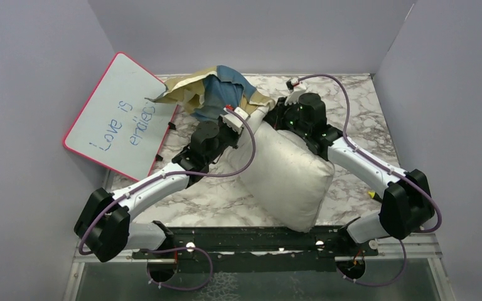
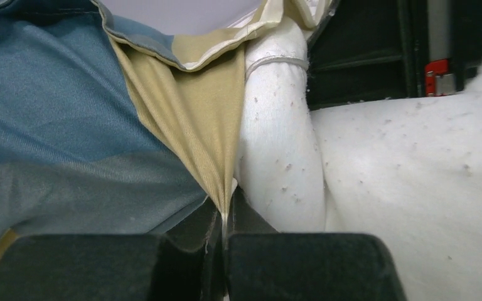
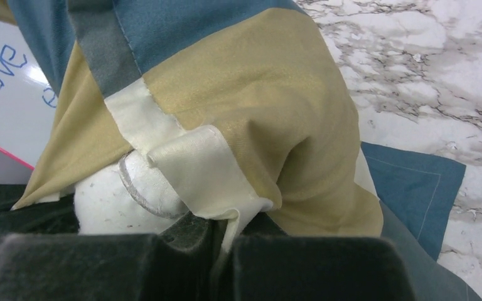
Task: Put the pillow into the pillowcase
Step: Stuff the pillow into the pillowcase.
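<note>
Background stuff here: on the left there's a flat rectangular whiteboard with a pink rim [image 1: 122, 116], tilted and propped against the left wall. It has blue marker handwriting on it. The first line reads "Love is", and I can't fully make out the second line. A bit of the same board [image 3: 0, 94] shows at the left edge of the right wrist view, pink rim plus some blue writing. Everything sits on a white marble-look worktop with grey veins [image 1: 364, 106]. Plain pale grey-lilac wall panels [image 1: 238, 31] box it in on the left, back and right.
</note>
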Controlling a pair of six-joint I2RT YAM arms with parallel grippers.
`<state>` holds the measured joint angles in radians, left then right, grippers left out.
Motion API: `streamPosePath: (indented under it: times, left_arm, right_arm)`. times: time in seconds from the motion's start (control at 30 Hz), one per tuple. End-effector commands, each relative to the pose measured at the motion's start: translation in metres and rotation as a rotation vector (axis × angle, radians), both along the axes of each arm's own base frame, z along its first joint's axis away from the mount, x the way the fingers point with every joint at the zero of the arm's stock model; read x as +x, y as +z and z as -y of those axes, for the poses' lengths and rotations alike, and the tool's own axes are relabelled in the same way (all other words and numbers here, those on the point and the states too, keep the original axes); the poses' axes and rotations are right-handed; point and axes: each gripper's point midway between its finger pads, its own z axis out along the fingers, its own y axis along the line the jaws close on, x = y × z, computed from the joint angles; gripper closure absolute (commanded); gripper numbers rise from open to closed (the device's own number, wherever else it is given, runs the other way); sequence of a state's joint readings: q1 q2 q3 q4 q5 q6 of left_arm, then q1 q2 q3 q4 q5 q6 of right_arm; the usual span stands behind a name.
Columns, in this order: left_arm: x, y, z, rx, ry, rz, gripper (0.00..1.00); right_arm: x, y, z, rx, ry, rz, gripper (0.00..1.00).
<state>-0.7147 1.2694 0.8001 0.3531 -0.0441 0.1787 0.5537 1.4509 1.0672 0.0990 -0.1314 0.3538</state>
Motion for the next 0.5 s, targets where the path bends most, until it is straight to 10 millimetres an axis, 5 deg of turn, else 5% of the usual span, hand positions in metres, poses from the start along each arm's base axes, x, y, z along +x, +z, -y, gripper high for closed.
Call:
streamPosePath:
  times: [0.0,0.2,0.3,0.47]
  left_arm:
    - [-0.057,0.005,0.057,-0.163,-0.338,-0.076,1.00]
    - [-0.054,0.009,0.045,-0.247,-0.287,-0.102,1.00]
    - [-0.036,0.007,0.036,-0.238,-0.180,-0.097,1.00]
    - [-0.016,0.012,0.025,-0.250,-0.110,-0.116,0.80]
  right_arm:
    - [0.018,-0.002,0.005,0.068,-0.041,0.011,0.99]
    - [0.023,-0.011,0.016,0.073,-0.015,0.001,0.99]
    - [0.023,-0.014,0.014,0.058,0.035,-0.001,0.97]
    - [0.025,-0.015,0.019,0.017,0.051,-0.003,0.88]
